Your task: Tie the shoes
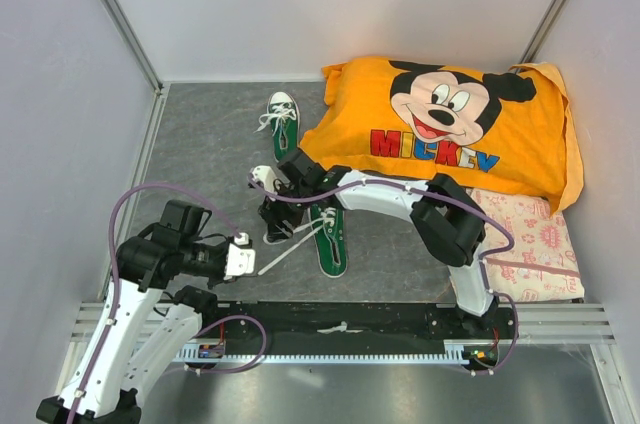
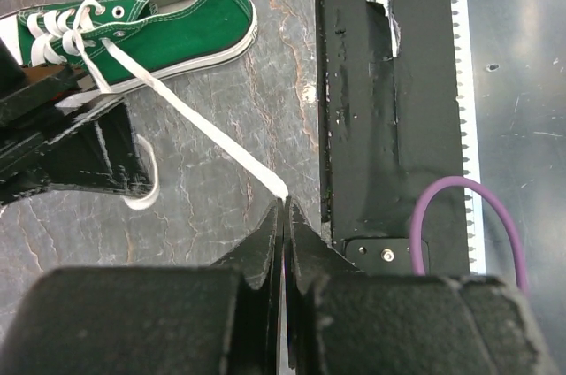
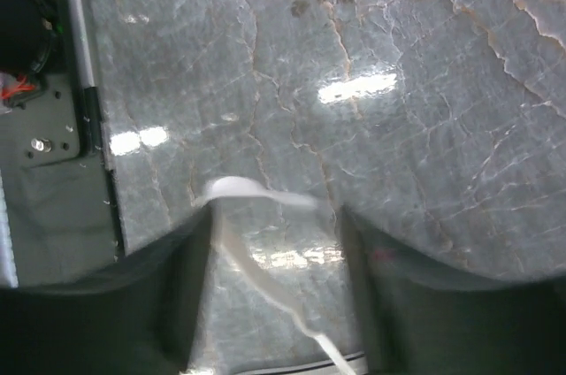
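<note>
Two green shoes lie on the grey mat: the far one (image 1: 283, 114) by the pillow, the near one (image 1: 330, 242) (image 2: 159, 26) partly under my right arm. My left gripper (image 1: 243, 256) (image 2: 285, 207) is shut on the end of a white lace (image 1: 287, 247) (image 2: 195, 118) that runs taut to the near shoe. My right gripper (image 1: 274, 224) (image 3: 274, 242) hangs just left of that shoe, its jaws open. A loose, blurred loop of lace (image 3: 239, 189) lies between its fingers, draped at the left fingertip (image 3: 190, 242).
An orange Mickey pillow (image 1: 450, 129) fills the back right, with a pink patterned cloth (image 1: 525, 239) in front of it. A black rail (image 1: 340, 329) (image 2: 389, 83) runs along the near edge. Walls close in left, right and back.
</note>
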Action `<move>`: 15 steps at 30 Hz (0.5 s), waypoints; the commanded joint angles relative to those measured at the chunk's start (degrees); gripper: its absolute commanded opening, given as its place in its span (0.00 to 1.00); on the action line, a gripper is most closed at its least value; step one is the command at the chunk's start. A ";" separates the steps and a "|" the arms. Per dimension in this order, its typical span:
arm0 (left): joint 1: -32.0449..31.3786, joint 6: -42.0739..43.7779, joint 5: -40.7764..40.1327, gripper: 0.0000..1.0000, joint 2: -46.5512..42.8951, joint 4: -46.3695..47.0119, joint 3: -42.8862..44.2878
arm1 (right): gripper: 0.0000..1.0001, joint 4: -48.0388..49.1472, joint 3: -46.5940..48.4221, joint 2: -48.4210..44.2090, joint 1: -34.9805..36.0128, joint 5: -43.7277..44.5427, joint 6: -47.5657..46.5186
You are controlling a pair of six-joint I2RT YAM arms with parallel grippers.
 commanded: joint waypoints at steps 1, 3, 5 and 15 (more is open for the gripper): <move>-0.26 3.41 1.92 0.01 -0.40 0.46 -0.03 | 0.77 -2.17 5.86 -3.70 -2.06 -3.26 1.89; -0.17 3.07 2.27 0.02 -0.49 1.95 0.41 | 0.86 -3.23 7.27 -6.24 -3.82 -4.49 3.12; -0.26 1.75 2.79 0.02 0.74 4.93 1.46 | 0.93 -4.72 8.14 -8.96 -6.54 -6.17 3.39; -1.14 -1.94 5.69 0.02 13.92 17.68 7.00 | 0.89 -12.90 4.99 -16.80 -15.43 -12.38 -1.88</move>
